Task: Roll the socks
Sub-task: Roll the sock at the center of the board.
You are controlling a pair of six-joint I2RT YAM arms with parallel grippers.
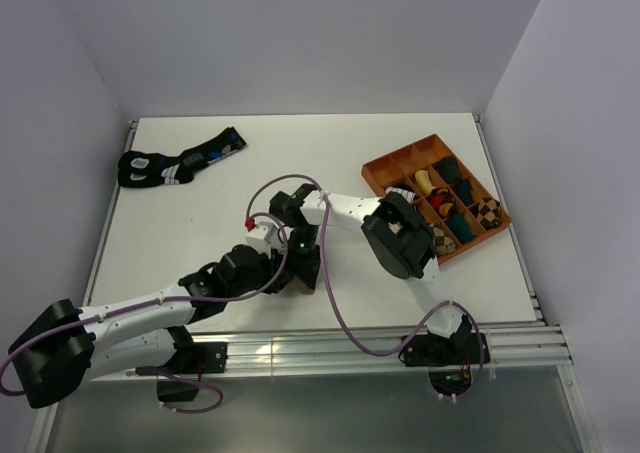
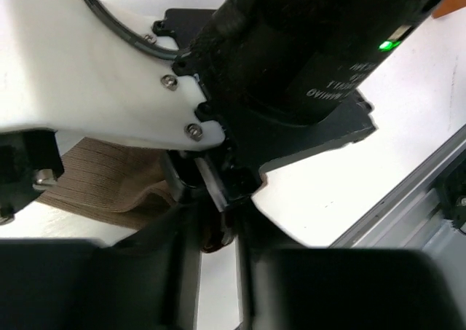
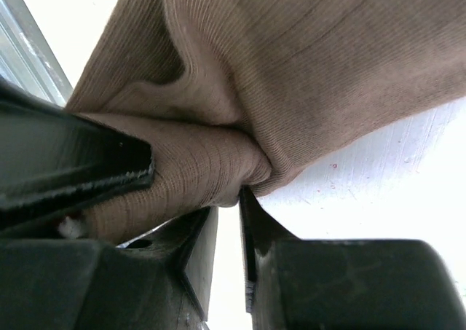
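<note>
The tan-brown sock (image 3: 306,68) lies bunched on the white table, a rolled fold of it at the tips of my right gripper (image 3: 229,199), which is shut on that fold. In the left wrist view the same sock (image 2: 102,181) shows at the left, behind the right arm's black wrist. My left gripper (image 2: 215,235) has its fingers close together on a dark brown bit of sock. One left finger (image 3: 73,162) presses on the roll. From above, both grippers (image 1: 297,273) meet at the table's near middle and hide the sock.
A pair of black socks with blue and white marks (image 1: 180,160) lies at the far left. An orange compartment tray (image 1: 385,173) with several rolled bundles stands at the right. The metal rail (image 1: 400,335) runs along the near edge.
</note>
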